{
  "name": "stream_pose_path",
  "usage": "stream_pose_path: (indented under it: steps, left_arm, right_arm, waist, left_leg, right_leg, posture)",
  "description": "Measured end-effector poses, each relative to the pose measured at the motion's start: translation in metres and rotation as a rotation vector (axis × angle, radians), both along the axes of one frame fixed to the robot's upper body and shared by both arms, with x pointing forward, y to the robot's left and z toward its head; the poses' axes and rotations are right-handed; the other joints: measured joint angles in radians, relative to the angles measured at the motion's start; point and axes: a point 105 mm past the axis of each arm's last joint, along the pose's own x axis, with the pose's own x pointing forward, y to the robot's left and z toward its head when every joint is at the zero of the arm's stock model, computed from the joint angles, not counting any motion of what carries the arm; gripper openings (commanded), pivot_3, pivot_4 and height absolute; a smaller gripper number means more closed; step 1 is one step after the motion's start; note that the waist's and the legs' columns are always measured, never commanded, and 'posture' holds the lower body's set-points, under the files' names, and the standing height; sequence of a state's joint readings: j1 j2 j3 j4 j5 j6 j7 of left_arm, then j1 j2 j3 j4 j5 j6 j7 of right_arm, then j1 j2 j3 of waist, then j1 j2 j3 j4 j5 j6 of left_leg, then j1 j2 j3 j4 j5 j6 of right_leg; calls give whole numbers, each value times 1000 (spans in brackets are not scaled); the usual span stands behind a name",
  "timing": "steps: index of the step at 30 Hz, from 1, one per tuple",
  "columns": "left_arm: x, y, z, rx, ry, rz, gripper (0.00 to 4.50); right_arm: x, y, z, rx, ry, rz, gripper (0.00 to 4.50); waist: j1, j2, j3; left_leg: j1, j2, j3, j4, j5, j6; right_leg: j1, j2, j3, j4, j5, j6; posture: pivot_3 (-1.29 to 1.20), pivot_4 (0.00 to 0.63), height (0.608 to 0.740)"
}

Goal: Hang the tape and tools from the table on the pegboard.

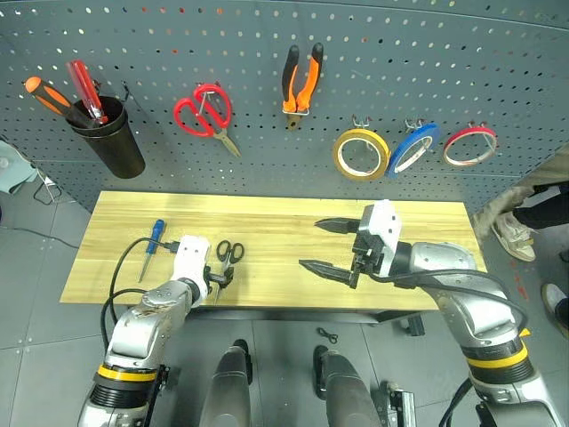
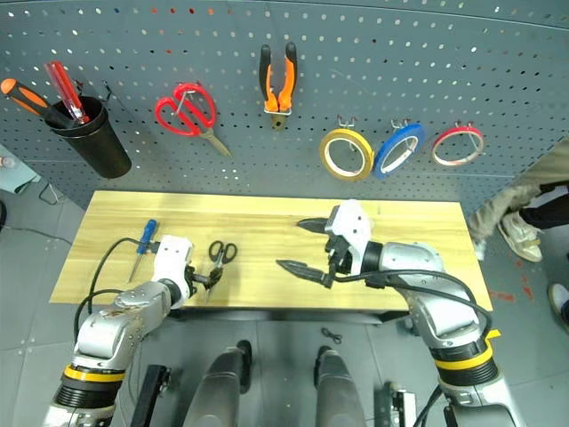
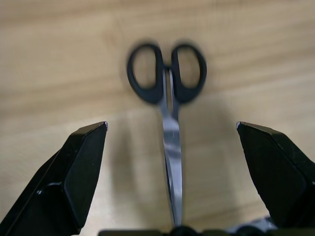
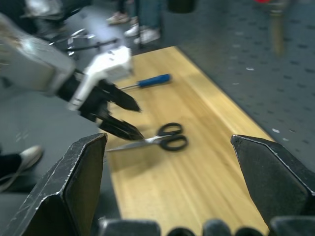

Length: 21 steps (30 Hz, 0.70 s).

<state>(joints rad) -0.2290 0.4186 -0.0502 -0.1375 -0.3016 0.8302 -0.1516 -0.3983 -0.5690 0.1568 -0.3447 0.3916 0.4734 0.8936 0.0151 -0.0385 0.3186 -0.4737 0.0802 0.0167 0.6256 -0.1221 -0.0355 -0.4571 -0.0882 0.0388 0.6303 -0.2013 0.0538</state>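
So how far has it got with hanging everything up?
Done: the pliers and the blue tape already hang on the pegboard. In hand: the left gripper, open, sits over the black scissors on the table, blades between its fingers, not yet gripped. The right gripper is open, holding nothing. Left: the scissors and the blue screwdriver.

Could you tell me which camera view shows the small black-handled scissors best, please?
The left wrist view: the scissors lie centred between the open left hand fingers. The right wrist view shows them blurred; both eye views show them small on the table.
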Motion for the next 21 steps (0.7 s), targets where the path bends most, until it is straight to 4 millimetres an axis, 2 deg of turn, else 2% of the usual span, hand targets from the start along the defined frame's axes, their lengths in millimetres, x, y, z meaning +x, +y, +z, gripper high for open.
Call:
stream_pose_path:
  steps: [7, 14, 17, 21]
  left_arm:
    - [8, 7, -8, 56, 21, 8, 4500]
    - [16, -6, -2, 72, -6, -50, 4500]
    - [16, -4, -2, 92, -5, -45, 3716]
    - [10, -2, -3, 99, 9, -33, 1849]
  right_arm:
    - [0, 1, -6, -27, 50, -11, 4470]
    - [1, 2, -6, -26, 46, -20, 4470]
    - [1, 2, -6, -25, 45, -24, 4500]
    - [1, 2, -6, -26, 49, -27, 4500]
  waist:
    - [-3, 1, 33]
    - [-3, 2, 61]
    - [-4, 3, 64]
    - [-6, 5, 68]
  left_leg:
    - [-1, 0, 0, 0, 0, 1]
    - [-1, 0, 0, 0, 1, 1]
    - [-1, 0, 0, 0, 1, 1]
    - [-1, 0, 0, -1, 1, 1]
  right_leg:
    - [-1, -1, 0, 0, 0, -1]
    - [-1, -1, 0, 1, 0, 0]
    - [-1, -1, 0, 1, -1, 1]
    - [-1, -1, 1, 0, -1, 2]
  posture:
    - [17, 455, 740]
    - [9, 480, 740]
    - [11, 485, 740]
    - [18, 487, 740]
